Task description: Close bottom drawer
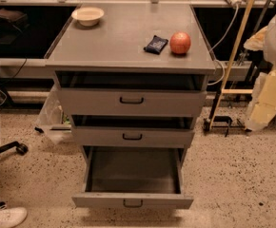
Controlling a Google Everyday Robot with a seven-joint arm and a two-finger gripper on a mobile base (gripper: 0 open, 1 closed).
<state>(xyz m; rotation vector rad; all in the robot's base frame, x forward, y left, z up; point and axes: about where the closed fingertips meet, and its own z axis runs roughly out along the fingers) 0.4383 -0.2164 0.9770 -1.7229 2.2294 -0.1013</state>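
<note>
A grey cabinet (123, 46) is seen at the centre of the camera view, from above and in front. Its three drawers are all pulled out, each further than the one above.

The bottom drawer (133, 175) is found at 6 o'clock, pulled out the furthest. Its deep grey box is laid open to view, and nothing can be made out in it. Its plain front is carried close to the lower edge, with a small dark handle (133, 203) set at the middle. The middle drawer (132, 137) and the top drawer (131, 101) are drawn out by a smaller amount, and only a dark strip of each box is shown.

On the cabinet top, a pale bowl (87, 16) is placed at 11 o'clock, near the back left corner. A red apple (180, 42) is placed at 1 o'clock, and a dark packet (155, 44) is laid just beside it, at its 9 o'clock.

A speckled floor (233, 175) is spread around the cabinet. A white shoe (7, 216) is seen at 8 o'clock, in the lower corner, and a wooden pole (235, 51) is leaned at 2 o'clock.

The gripper is partly seen at the right edge of this view; it is wide open and holding nothing.
</note>
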